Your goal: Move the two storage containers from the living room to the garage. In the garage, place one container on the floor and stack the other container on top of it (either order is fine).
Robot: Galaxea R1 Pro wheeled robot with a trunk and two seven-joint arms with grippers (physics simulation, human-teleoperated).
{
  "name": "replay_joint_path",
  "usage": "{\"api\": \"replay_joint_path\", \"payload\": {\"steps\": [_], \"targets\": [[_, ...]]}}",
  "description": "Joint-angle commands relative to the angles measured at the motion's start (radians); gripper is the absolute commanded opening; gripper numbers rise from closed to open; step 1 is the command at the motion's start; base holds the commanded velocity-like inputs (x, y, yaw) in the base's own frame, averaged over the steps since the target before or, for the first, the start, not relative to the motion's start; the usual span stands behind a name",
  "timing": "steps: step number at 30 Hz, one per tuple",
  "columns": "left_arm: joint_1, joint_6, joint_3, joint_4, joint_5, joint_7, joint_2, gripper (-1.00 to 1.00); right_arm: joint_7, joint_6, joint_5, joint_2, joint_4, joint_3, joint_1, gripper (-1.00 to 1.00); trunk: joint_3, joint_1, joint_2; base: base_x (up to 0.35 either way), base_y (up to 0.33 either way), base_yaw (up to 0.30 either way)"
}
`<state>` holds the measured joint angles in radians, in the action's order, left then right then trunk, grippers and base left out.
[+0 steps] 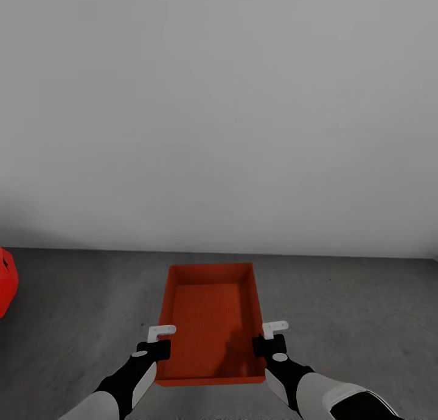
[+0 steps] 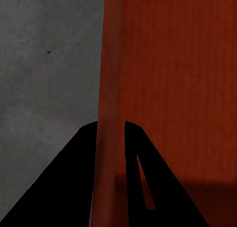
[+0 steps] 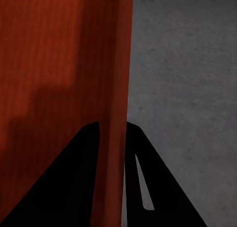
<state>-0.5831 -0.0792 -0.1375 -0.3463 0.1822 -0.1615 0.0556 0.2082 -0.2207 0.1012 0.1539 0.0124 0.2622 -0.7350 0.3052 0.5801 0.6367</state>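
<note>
Orange-red storage container (image 1: 210,322) sits in the lower middle of the head view, held between both arms over grey concrete floor (image 1: 353,310), short of a plain white wall (image 1: 219,103). Open top, ribbed inner bottom visible. Left gripper (image 1: 159,342) at the container's left long wall near the close end, right gripper (image 1: 272,338) at the right long wall, same end. Whether the bin rests on the floor or is lifted can't be told. Bit of a red object (image 1: 6,281) at the far left edge, well apart from the bin.

Left wrist view: left gripper (image 2: 109,138) clamped on the container's (image 2: 173,79) side wall, one black finger (image 2: 74,177) on the outside, the other inside; the rim runs between them. Concrete floor (image 2: 44,64) beside it.

Right wrist view: right gripper (image 3: 111,135) pinching the opposite wall of the container (image 3: 54,64) the same way, one finger (image 3: 69,182) inside the bin, the other outside. Floor (image 3: 187,79) on the outer side.
</note>
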Motion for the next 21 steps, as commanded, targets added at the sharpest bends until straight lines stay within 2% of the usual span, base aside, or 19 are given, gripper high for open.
{"api": "replay_joint_path", "payload": {"steps": [1, 21], "targets": [[-0.001, 0.053, 0.043, -0.005, 0.025, -0.082, 0.000, -1.00, -0.007, 0.000, -0.003, 0.001, 0.001, -0.034, 0.000, -1.00, 0.003, 0.000, 0.001, 0.000, 0.000, 0.000], [-0.001, 0.053, 0.041, -0.003, 0.025, -0.082, 0.000, -1.00, -0.009, 0.001, -0.003, 0.000, 0.001, -0.034, 0.000, -1.00, 0.035, 0.000, 0.001, 0.000, 0.000, 0.000]]}}
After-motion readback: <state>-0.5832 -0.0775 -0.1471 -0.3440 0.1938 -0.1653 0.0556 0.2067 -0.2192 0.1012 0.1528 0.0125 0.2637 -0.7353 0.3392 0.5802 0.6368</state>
